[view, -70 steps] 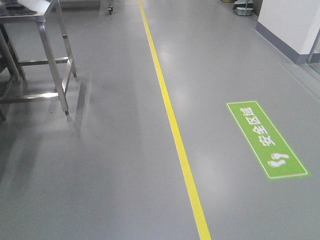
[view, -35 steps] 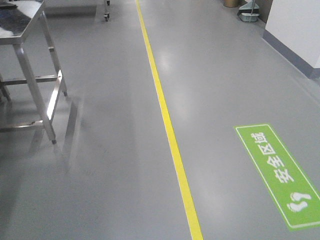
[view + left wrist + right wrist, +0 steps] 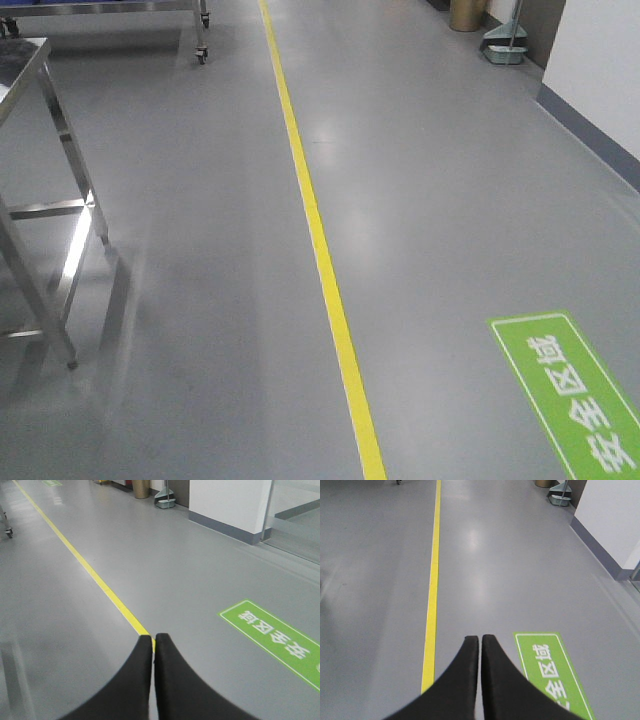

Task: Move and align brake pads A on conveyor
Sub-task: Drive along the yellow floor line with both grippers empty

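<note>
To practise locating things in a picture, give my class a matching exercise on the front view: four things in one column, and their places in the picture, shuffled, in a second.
Things
1. yellow line
2. green sign
3. steel table
4. dustpan

Places in the front view
A. lower right corner
B. top right
C. running up the middle
D. left edge

Pairs: 1-C, 2-A, 3-D, 4-B
</note>
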Robot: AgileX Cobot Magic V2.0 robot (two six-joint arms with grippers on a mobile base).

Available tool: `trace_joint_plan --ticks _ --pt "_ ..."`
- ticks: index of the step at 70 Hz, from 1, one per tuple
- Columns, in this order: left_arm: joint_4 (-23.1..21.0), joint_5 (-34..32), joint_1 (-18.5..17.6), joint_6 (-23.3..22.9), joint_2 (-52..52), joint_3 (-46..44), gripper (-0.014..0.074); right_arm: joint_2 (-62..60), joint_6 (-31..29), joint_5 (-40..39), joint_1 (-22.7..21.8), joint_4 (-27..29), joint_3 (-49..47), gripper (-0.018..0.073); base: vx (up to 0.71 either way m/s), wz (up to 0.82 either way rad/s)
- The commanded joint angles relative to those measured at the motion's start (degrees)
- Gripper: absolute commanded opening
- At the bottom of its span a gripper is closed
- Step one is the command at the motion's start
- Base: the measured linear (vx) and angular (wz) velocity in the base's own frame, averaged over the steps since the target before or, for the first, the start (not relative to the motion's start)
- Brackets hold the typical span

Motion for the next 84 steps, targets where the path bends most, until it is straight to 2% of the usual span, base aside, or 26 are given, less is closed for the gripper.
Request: trace_joint_plan --ticks 1,84 --pt "-1.1 -3.9 -0.4 -0.2 0.9 -1.3 -0.0006 0.8 -0.2 -3.9 0.0 -1.0 -1.4 -0.0001 0.62 0.03" --pt "-1.1 -3.9 -0.4 -0.2 0.8 -1.3 -0.0006 0.8 -0.2 -3.9 0.0 -1.0 -1.4 -0.0001 0.58 0.04"
